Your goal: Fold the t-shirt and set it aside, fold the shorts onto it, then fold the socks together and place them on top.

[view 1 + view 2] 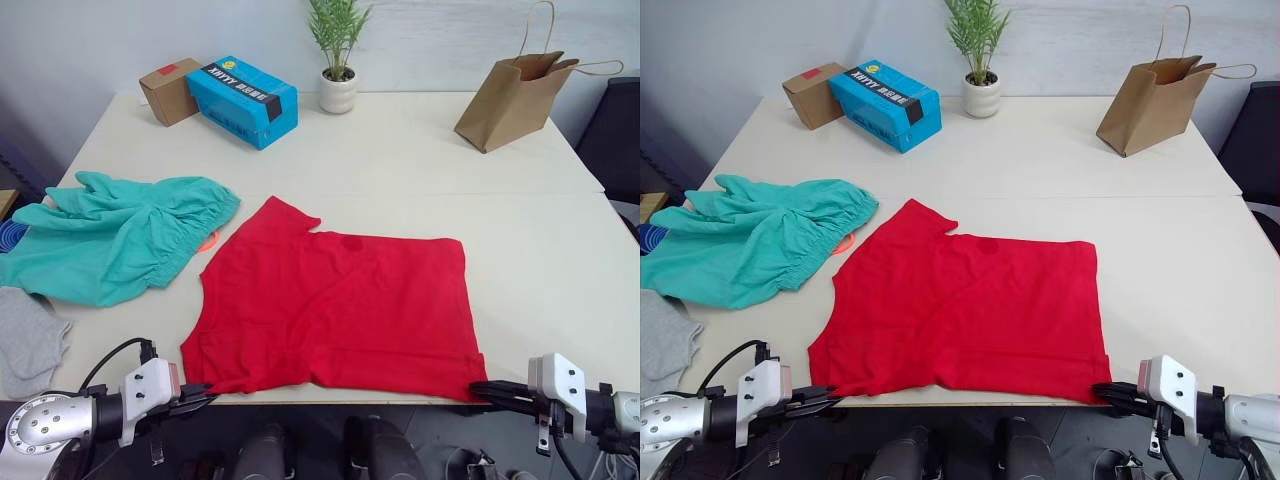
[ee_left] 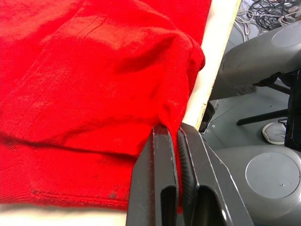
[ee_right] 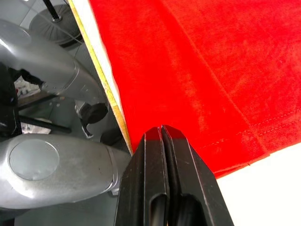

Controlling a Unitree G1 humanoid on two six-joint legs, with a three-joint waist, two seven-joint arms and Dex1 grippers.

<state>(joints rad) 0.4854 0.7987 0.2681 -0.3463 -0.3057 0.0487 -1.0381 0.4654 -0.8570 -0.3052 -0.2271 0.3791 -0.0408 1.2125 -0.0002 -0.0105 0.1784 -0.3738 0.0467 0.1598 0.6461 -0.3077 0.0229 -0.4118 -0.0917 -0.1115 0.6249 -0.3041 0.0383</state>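
Black, ribbed finger pads of the left gripper (image 2: 175, 134) are pressed together on a bunched fold of red cotton at the near-left corner of the t-shirt (image 1: 335, 305), right at the table edge. The right gripper (image 3: 162, 130) has its two black fingers closed flat against each other at the shirt's near-right hem corner; whether cloth is caught between them cannot be told.

The one t-shirt lies folded in a rough rectangle at lower centre of the frame, smooth knit with a stitched hem and a sleeve point jutting toward upper left. One pair of teal shorts (image 1: 110, 238) lies crumpled at mid left, waistband gathered, an orange drawstring (image 1: 208, 241) peeping out just beside the shirt. Grey knit socks (image 1: 28, 340) sit at the lower left edge; their number cannot be counted.

The table (image 1: 420, 150) is pale cream and matt, with a seam running across it. Along its far side stand one brown cardboard box (image 1: 168, 91), one blue box (image 1: 244, 100), one potted plant (image 1: 338, 60) in a white pot, and one brown paper bag (image 1: 512, 95). A plain pale wall stands behind.
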